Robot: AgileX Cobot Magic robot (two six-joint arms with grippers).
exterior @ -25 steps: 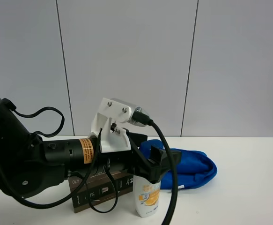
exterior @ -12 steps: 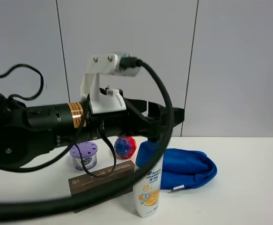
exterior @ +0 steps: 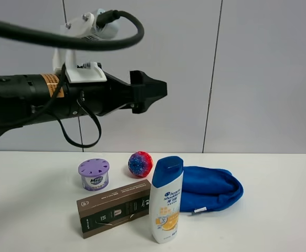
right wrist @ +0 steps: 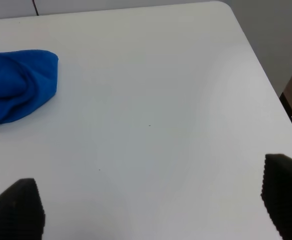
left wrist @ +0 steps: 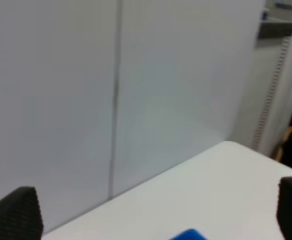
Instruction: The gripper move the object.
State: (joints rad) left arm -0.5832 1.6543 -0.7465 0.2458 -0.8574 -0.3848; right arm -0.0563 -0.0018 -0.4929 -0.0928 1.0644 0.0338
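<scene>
The white shampoo bottle (exterior: 166, 202) with a blue cap and an orange label stands upright near the table's front, free of any grip. My left gripper (exterior: 151, 90) hangs high above the table, up and left of the bottle, well clear of it. In the left wrist view my left gripper (left wrist: 153, 215) is open and empty, with its black fingertips (left wrist: 15, 212) wide apart. A bit of blue shows at that view's lower edge. My right gripper (right wrist: 151, 200) is open and empty over bare table. It is out of the exterior high view.
A long brown box (exterior: 115, 208) lies just left of the bottle. Behind are a purple-lidded tub (exterior: 94, 175) and a red-blue ball (exterior: 140, 163). A blue cloth (exterior: 211, 187) lies right of the bottle and also shows in the right wrist view (right wrist: 15, 85). The white table's corner (right wrist: 221, 7) shows there.
My left gripper was around the bottle's cap a second ago. It has risen up and to the left. The bottle stays standing in place.
</scene>
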